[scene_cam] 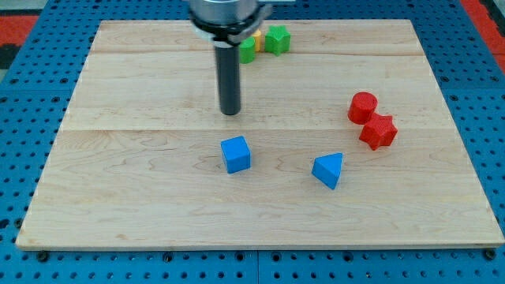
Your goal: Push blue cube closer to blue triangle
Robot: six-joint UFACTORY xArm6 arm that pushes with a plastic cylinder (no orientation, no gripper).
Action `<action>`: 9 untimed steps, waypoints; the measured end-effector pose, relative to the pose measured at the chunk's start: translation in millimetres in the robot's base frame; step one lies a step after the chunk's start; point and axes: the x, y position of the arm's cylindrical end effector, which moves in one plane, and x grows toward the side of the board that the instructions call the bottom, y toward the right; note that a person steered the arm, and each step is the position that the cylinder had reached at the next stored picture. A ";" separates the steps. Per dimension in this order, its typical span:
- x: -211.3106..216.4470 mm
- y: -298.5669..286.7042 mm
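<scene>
The blue cube (235, 154) lies near the middle of the wooden board (142, 197). The blue triangle (329, 170) lies to its right, about a hundred pixels away and slightly lower in the view. My tip (230, 113) is the lower end of the dark rod. It stands just above the blue cube in the view, a short gap from it, not touching.
A red cylinder (363, 106) and a red star-shaped block (378, 132) sit together at the view's right. A green block (277, 39), a second green block (247, 50) and a yellow block (257, 38) cluster at the top, partly behind the rod.
</scene>
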 end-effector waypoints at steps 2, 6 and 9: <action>99.6 6.0; 102.1 74.4; 119.9 75.2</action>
